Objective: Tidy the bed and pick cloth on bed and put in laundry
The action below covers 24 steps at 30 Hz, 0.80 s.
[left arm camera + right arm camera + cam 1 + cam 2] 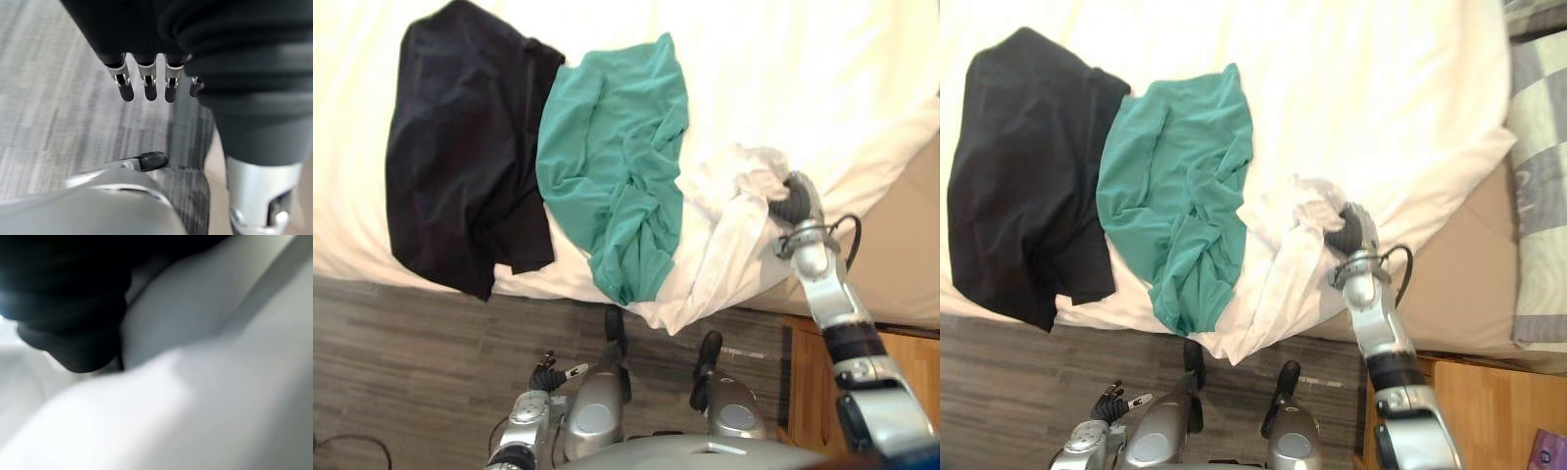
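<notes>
A: left hand [146, 87]?
B: low over the floor [401, 333], fingers straight and apart, holds nothing, idle

A: right hand [794, 202]?
B: at the bed's near edge, pushed into the bunched white cloth [720, 245]. Fingers are buried in the folds, can't tell if they're clamped on it

A: step?
B: looks like picking up the white cloth. It needs a deep bunch of fabric, not a thin fold. Lift straight up so the hanging end clears the edge, and check the sheet below doesn't come with it. Can't tell if it's a garment or a sheet corner

A: what's in the way?
B: teal cloth [617, 166] lies on the white cloth's left side, overlapping it, so it may drag along. Black cloth [460, 147] is further left, touching the teal one. Both are still on the bed [793, 69], and both hang over the edge

A: else?
B: wood furniture [1489, 401] just right of the arm, so swing room is tight. Striped grey bedding [1540, 166] at far right
</notes>
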{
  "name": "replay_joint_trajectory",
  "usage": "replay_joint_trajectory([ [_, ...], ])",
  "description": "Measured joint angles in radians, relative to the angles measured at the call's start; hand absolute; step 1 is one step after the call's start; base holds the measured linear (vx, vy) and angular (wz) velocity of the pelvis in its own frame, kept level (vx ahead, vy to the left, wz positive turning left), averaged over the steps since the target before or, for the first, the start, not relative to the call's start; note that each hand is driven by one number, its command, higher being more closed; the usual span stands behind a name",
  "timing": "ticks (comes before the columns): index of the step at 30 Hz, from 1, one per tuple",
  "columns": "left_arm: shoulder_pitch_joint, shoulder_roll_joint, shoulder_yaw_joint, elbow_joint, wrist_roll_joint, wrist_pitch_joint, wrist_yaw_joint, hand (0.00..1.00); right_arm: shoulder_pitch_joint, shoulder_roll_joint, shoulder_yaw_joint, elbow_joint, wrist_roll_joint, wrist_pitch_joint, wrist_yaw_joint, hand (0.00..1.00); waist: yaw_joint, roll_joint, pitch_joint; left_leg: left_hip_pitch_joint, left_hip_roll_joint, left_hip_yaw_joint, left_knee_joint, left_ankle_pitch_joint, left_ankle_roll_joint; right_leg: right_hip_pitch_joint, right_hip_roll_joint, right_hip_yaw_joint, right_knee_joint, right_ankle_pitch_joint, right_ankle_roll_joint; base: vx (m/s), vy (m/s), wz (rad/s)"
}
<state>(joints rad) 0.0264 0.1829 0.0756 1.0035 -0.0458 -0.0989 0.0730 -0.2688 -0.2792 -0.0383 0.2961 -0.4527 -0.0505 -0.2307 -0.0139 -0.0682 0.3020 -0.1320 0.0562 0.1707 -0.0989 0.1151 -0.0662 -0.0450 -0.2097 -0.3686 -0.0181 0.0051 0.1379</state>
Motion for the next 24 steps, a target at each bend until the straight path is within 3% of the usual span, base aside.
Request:
replay_joint_trajectory([
  [4,0.018,-0.006,0.018,0.001,0.018,0.009,0.000,0.00,0.129,0.050,-0.047,-0.005,0.019,0.000,-0.009,1.00,-0.006,-0.014,-0.055,0.046,0.009,0.043,-0.005,-0.020,0.000,0.021,0.001,0.040,0.000,-0.004,0.002,0.02,0.001,-0.29],
  [6,0.035,-0.013,0.027,0.001,0.037,0.015,0.001,0.00,0.176,0.081,-0.085,-0.013,0.041,0.000,-0.016,1.00,-0.025,-0.009,-0.084,0.060,0.011,0.065,-0.005,-0.028,0.001,0.021,0.001,0.057,0.000,-0.004,0.002,0.01,0.008,-0.30],
  [9,0.039,-0.024,0.044,0.005,0.037,0.028,0.002,0.00,0.218,0.087,-0.116,-0.015,0.059,-0.002,-0.018,1.00,-0.028,-0.002,-0.094,0.083,0.012,0.093,-0.005,-0.038,0.003,0.027,0.001,0.084,-0.001,-0.004,0.002,0.02,0.006,-0.29],
  [10,0.040,-0.026,0.044,0.007,0.037,0.029,0.002,0.00,0.235,0.087,-0.128,-0.014,0.068,-0.003,-0.019,0.00,-0.031,0.002,-0.101,0.090,0.012,0.096,-0.005,-0.041,0.001,0.032,0.001,0.085,-0.003,-0.004,0.002,0.04,-0.001,-0.15],
  [17,0.039,-0.037,0.046,0.039,0.035,0.030,0.009,0.00,0.253,0.124,-0.217,0.124,0.099,-0.020,-0.040,0.00,-0.040,0.013,-0.128,0.134,0.015,0.123,-0.005,-0.063,-0.012,0.073,0.012,0.105,-0.028,-0.006,0.001,0.05,-0.015,-0.11],
  [24,0.041,-0.047,0.067,0.040,0.035,0.031,0.014,0.00,0.224,0.123,-0.344,0.245,0.214,-0.020,-0.052,0.00,-0.041,0.031,-0.137,0.163,0.019,0.139,-0.006,-0.071,-0.023,0.107,0.018,0.108,-0.045,-0.009,-0.002,0.03,-0.018,-0.03],
])
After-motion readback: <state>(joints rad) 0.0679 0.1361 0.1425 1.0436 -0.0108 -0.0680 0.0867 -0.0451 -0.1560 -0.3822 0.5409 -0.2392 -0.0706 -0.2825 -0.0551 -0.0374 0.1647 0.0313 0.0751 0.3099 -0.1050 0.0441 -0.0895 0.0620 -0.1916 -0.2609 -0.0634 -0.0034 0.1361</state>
